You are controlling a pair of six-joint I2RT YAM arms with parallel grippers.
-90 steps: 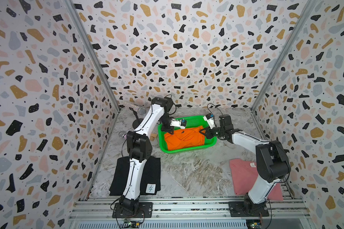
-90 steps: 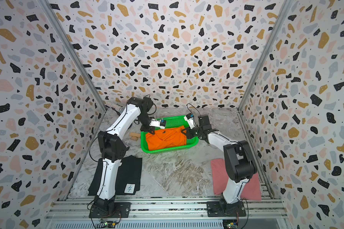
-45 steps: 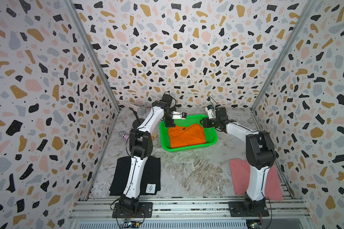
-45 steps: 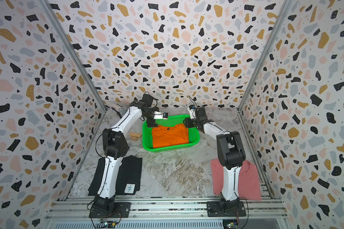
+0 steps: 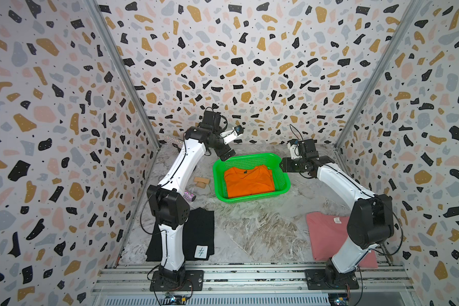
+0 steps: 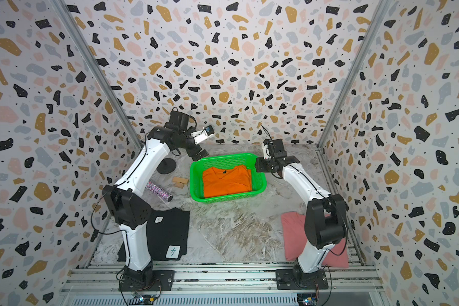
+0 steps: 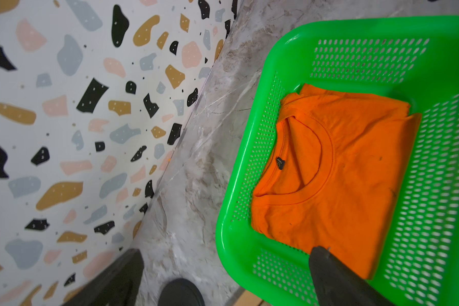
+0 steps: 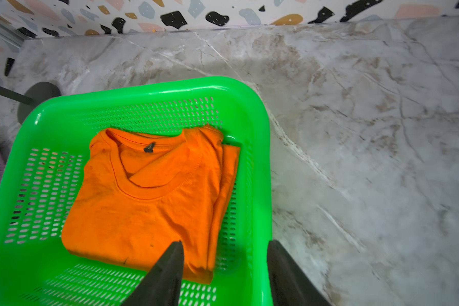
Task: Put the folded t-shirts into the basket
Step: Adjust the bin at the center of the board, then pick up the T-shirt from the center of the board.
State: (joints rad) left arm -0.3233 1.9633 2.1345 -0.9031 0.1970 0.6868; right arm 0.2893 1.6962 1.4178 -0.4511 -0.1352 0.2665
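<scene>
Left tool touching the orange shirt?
Apart. In a top view the left tool hangs open over the far corner of the basket; green mesh shows between it and the orange shirt.

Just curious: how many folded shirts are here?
3: bright orange folded shirt in green plastic basket; black folded shirt beside left arm; dusty pink folded shirt beside right arm.

Terrazzo walls (image 5: pixel 249 53), marble tabletop (image 5: pixel 249 230)

- A robotics lab test booth: terrazzo-print wall panels (image 5: pixel 51 106) close three sides, joined by aluminium corner profiles (image 5: pixel 122 79).
- A left arm (image 5: pixel 180 164) and right arm (image 5: pixel 342 182) are bolted to an aluminium rail (image 5: pixel 249 278) fronting a marble-print table (image 5: pixel 249 230).
- Exposed circuit boards (image 5: pixel 174 299) sit below the rail.
</scene>
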